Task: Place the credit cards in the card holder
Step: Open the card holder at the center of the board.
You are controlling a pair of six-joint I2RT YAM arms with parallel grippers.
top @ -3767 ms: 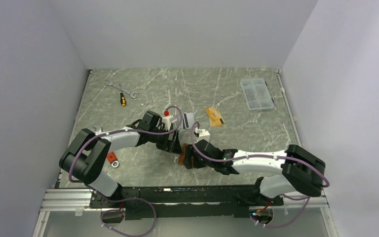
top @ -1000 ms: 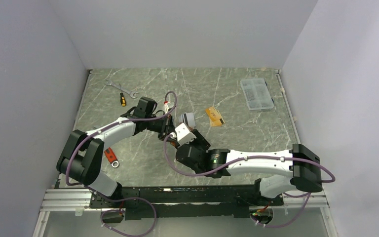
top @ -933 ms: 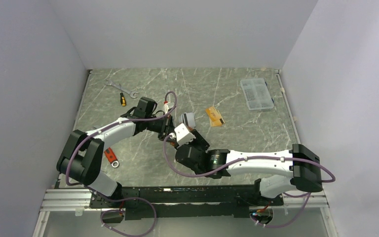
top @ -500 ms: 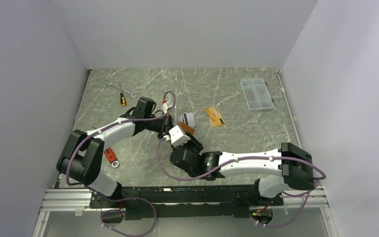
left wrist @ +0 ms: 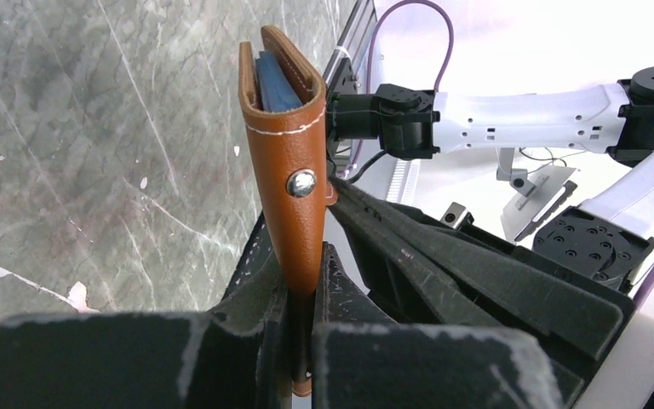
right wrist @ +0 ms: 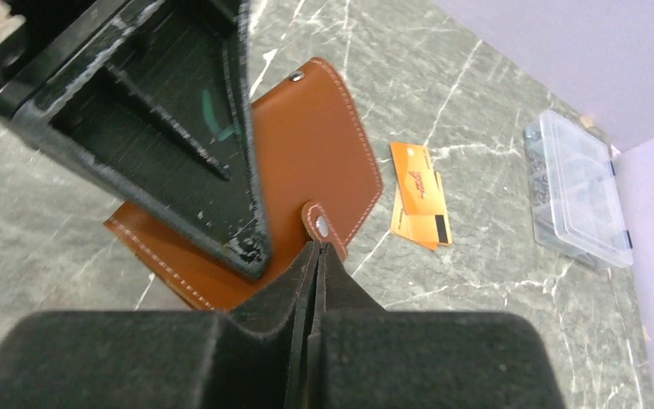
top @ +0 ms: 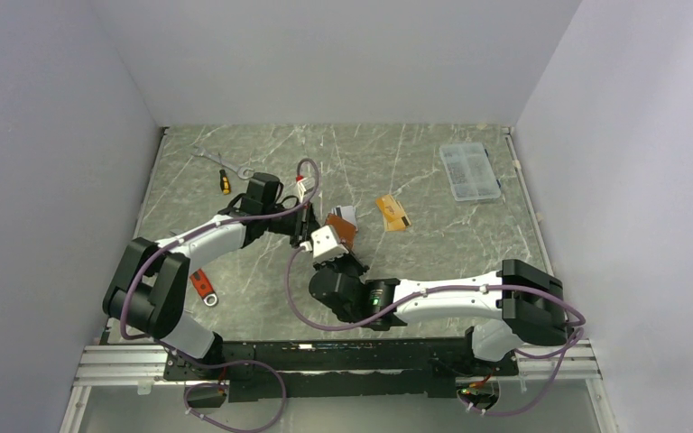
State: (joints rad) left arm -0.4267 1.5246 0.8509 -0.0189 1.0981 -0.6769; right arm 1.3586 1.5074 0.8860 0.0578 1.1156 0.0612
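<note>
Top view: the left arm [top: 217, 236] reaches forward and the right arm [top: 442, 293] sweeps across to it, meeting at the card holder [top: 346, 232].

Left wrist view: the left gripper [left wrist: 302, 281] pinches the holder's lower edge and holds it upright.

Right wrist view: the right gripper [right wrist: 313, 256] is pressed together at the snap tab [right wrist: 324, 227]. 2 orange cards lie beyond.

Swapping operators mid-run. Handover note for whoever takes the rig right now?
Left gripper: shut on the card holder, clamped by one edge.
Right gripper: shut at the snap tab, apparently pinching it.
Cards: two orange cards and silver-grey card lie on the table.
Done: holder in hand.
Left: open it, insert the cards.
</note>
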